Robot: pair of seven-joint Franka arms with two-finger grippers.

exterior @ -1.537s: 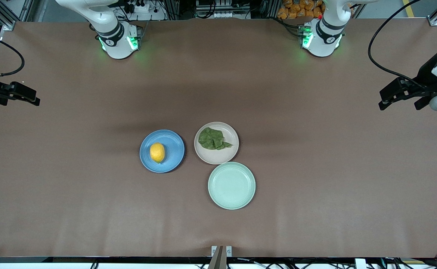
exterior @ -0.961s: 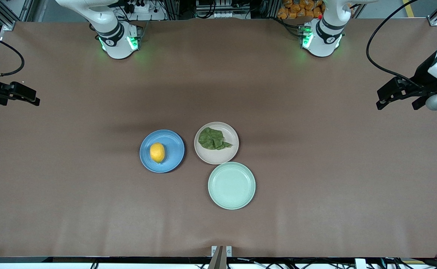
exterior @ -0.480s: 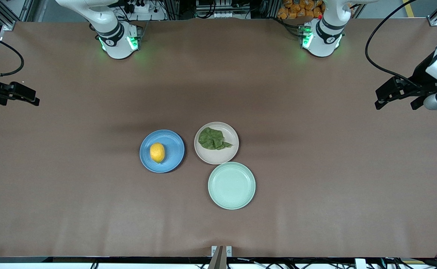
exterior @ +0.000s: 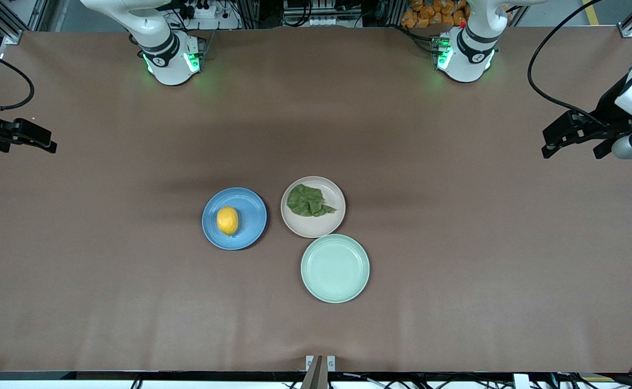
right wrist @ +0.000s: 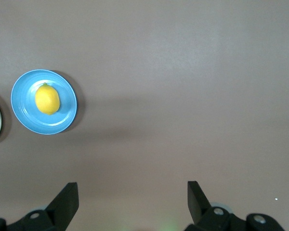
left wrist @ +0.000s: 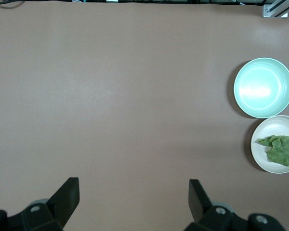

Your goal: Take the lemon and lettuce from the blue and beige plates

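The lemon [exterior: 227, 220] lies on the blue plate [exterior: 251, 208] near the table's middle. The lettuce [exterior: 308, 201] lies on the beige plate [exterior: 316, 226] beside it, toward the left arm's end. My left gripper [exterior: 572, 155] hangs open and empty over bare table at the left arm's end, well away from the plates. My right gripper [exterior: 29, 148] hangs open and empty over bare table at the right arm's end. The left wrist view shows its open gripper [left wrist: 133, 192], the lettuce [left wrist: 282, 149] and the beige plate [left wrist: 262, 156]. The right wrist view shows its open gripper [right wrist: 131, 195], the lemon [right wrist: 47, 99] and the blue plate [right wrist: 62, 118].
An empty mint-green plate [exterior: 335, 268] sits nearer the front camera than the beige plate, touching its rim; it also shows in the left wrist view [left wrist: 263, 87]. Brown table cover [exterior: 456, 243] spreads wide around the three plates.
My left gripper has drifted slightly toward the table's middle. The right gripper has barely moved. Plates, lemon and lettuce are unchanged.
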